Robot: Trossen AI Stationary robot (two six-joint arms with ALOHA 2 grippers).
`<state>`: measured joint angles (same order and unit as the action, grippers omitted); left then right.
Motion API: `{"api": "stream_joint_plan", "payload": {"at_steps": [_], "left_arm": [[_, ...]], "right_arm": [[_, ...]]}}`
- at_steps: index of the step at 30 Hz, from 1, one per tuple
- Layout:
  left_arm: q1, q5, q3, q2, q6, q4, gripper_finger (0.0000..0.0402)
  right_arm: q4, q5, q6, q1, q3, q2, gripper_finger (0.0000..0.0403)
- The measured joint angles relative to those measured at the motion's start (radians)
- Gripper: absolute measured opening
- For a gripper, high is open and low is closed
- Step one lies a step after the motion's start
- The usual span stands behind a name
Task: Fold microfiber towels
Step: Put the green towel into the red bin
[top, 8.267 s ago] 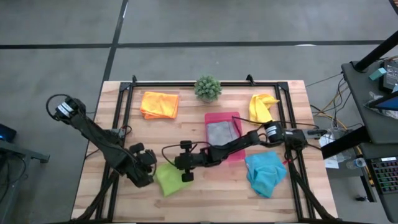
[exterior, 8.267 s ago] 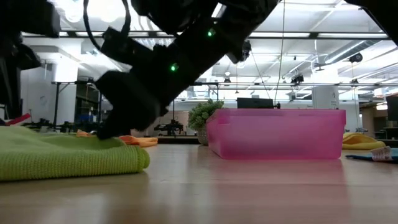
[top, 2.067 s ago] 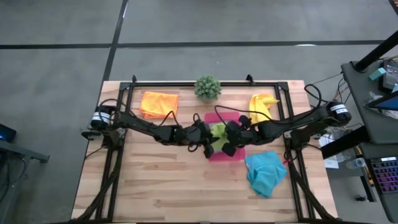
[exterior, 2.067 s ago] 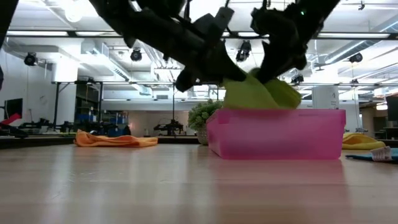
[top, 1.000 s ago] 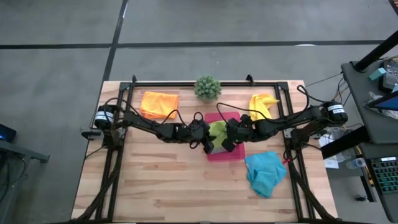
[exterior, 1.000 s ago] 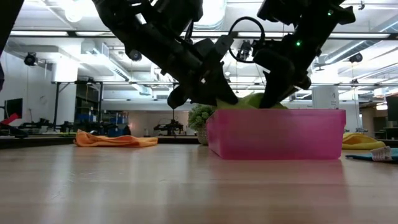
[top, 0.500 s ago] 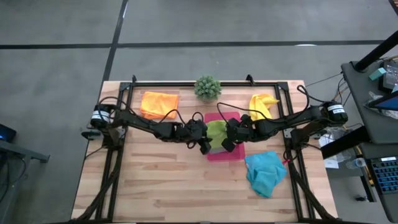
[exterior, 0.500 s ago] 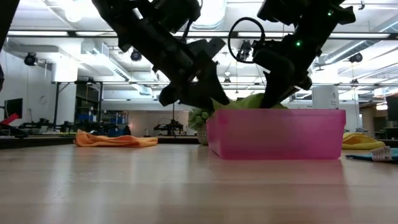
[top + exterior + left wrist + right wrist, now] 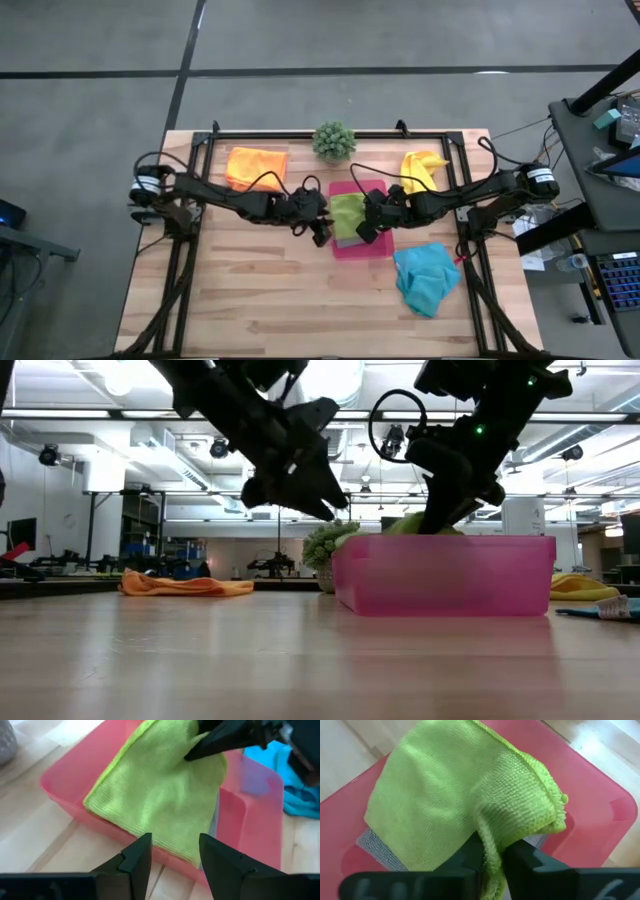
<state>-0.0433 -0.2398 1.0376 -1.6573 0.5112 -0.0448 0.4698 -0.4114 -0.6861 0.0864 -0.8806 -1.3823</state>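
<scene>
In the pink tray (image 9: 381, 248), nubby lime towel (image 9: 347, 214) lies folded.

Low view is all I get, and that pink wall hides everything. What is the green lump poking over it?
Observer: A lime green towel, lying folded inside the pink tray.
Operator: Anything under it?
Observer: Yes, a grey towel shows beneath its edge.
Operator: Are both grippers holding it?
Observer: No. The right gripper pinches a fold of it, while the left gripper is open and empty beside the tray.
</scene>
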Motion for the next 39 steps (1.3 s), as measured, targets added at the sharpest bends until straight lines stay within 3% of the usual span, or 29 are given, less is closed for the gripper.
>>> {"api": "stream_joint_plan", "payload": {"at_steps": [8,16,23,31,39], "left_arm": [[0.0,-0.002,-0.014,0.039,-0.043,-0.001,0.0148],[0.0,-0.003,-0.013,0.045,-0.079,0.0,0.0148],[-0.001,-0.003,-0.014,0.056,-0.116,-0.005,0.0148],[-0.006,-0.004,-0.017,0.123,-0.157,-0.035,0.0148],[-0.017,-0.004,-0.032,0.187,-0.188,-0.078,0.0148]], "right_arm": [[0.05,0.0,-0.032,0.0,0.0,0.014,0.0116],[0.072,0.0,0.036,0.001,-0.046,0.031,0.014],[-0.116,0.0,0.137,0.0,-0.049,0.007,0.0093],[-0.293,0.0,0.188,-0.012,-0.05,-0.16,0.0017],[-0.385,0.04,0.203,-0.059,-0.05,-0.292,0.0009]]}}
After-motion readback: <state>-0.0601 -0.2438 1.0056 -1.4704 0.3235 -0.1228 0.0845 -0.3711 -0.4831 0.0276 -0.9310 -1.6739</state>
